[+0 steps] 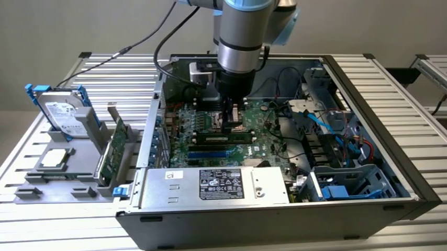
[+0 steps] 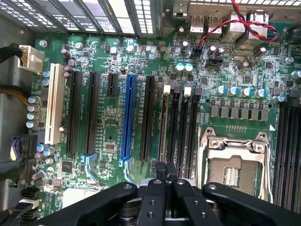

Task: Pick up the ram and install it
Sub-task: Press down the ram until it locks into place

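While the arm [image 1: 241, 36] reaches down into the open computer case [image 1: 412, 183], its gripper [image 1: 234, 117] hangs low over the motherboard [image 1: 209, 151], just above the memory slots beside the metal processor socket [image 2: 235, 165]. Its two fingers [image 2: 175, 193] are pressed together and nothing sits between them.

Room for moving is narrow here. Case walls stand on every side, the silver power supply [image 1: 216, 185] closes the near edge, and blue and black cables [image 1: 328, 125] with the drive cage [image 1: 349, 185] crowd the exterior view's right. On the wrist view, long black expansion slots [image 2: 75, 110], one blue slot [image 2: 127, 117] and one white slot [image 2: 54, 103] run in parallel beside the socket.

The ram [image 1: 223, 138] lies already inside the case, a slim green stick with black chips, seated along the memory slots. It is right under the closed fingertips.

Outside the case, on the exterior view's left, a hard drive [image 1: 63, 112] and a larger green card [image 1: 115, 149] stand in a grey holder [image 1: 42, 185].
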`<state>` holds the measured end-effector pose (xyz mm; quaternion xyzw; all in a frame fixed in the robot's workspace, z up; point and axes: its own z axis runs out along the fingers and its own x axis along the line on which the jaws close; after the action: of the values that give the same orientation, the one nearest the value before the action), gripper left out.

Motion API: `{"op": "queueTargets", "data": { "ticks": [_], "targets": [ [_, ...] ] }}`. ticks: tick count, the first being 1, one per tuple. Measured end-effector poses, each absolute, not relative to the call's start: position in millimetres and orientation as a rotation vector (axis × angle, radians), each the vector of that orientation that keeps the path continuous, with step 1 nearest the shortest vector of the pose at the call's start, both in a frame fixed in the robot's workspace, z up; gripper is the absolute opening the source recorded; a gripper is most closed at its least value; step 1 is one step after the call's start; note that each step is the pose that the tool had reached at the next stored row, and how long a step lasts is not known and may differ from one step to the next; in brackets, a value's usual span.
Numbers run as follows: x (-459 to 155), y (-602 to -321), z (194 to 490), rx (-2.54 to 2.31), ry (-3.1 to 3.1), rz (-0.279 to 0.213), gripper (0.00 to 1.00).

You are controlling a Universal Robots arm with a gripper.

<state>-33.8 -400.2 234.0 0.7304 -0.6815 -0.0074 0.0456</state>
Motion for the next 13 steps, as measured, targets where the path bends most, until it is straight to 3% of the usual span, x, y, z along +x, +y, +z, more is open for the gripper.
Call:
{"op": "queueTargets", "data": {
  "ticks": [13],
  "targets": [
    [-32.1, -400.2, 233.2, 2.226, -2.076, -0.033, 0.11]
  ]
}}
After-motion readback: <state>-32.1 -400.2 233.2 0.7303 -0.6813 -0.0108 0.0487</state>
